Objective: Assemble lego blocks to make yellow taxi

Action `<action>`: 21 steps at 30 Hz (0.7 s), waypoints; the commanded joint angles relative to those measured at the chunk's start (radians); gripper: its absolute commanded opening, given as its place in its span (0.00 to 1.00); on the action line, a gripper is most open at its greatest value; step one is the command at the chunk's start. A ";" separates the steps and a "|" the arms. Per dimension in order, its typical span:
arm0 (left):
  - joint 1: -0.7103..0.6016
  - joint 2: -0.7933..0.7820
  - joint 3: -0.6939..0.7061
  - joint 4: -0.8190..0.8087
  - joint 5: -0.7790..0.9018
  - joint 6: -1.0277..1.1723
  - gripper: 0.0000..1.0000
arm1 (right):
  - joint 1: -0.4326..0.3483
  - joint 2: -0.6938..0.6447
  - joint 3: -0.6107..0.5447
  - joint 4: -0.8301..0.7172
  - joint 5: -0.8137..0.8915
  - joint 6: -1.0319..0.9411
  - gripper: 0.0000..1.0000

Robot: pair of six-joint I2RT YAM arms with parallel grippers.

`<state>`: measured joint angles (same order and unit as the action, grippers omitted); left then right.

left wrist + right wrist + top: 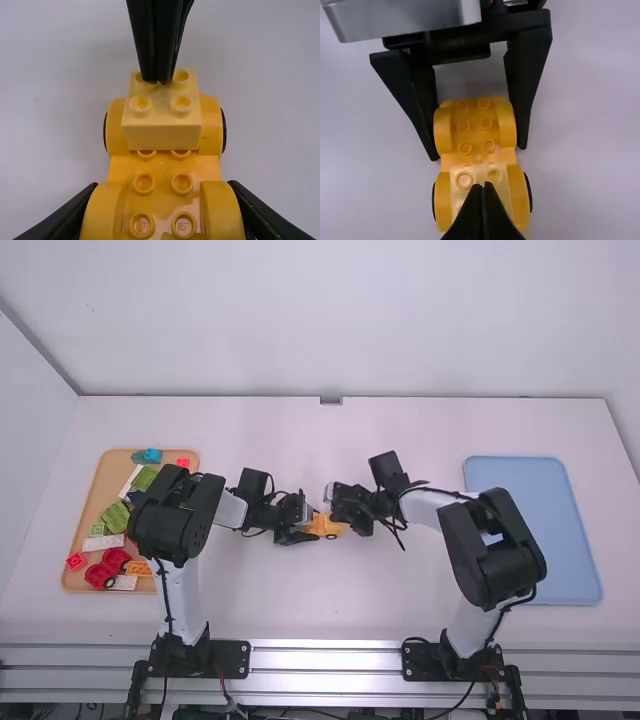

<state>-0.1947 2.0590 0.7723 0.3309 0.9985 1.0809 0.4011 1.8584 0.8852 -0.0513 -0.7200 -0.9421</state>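
The left gripper [308, 528] clamps, fingers apart. Ahead of its jaws, the right gripper [335, 512] has its fingertips together.

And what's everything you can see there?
Car base: one, yellow, mid-table
Wheels: at least two, black, car base's sides
Brick: one, pale yellow, on car base
Loose pieces: many, mixed colours, in tan tray
Tan tray: one, tan, table's left
Blue tray: one, blue, table's right
Table: one, white, underneath
Arms: two, white and black, near edge
Left gripper: one, black, gripping car base
Right gripper: one, black, at brick
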 commanded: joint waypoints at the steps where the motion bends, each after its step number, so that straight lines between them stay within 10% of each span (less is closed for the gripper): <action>1: -0.003 0.019 0.005 -0.005 -0.021 0.008 0.45 | 0.011 0.035 0.017 0.001 0.022 0.020 0.00; 21: -0.002 0.019 0.005 -0.004 -0.021 0.008 0.45 | 0.058 0.035 0.017 -0.018 0.091 0.029 0.00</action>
<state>-0.1947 2.0590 0.7723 0.3298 0.9997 1.0813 0.4480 1.8660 0.8997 -0.0486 -0.6792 -0.9222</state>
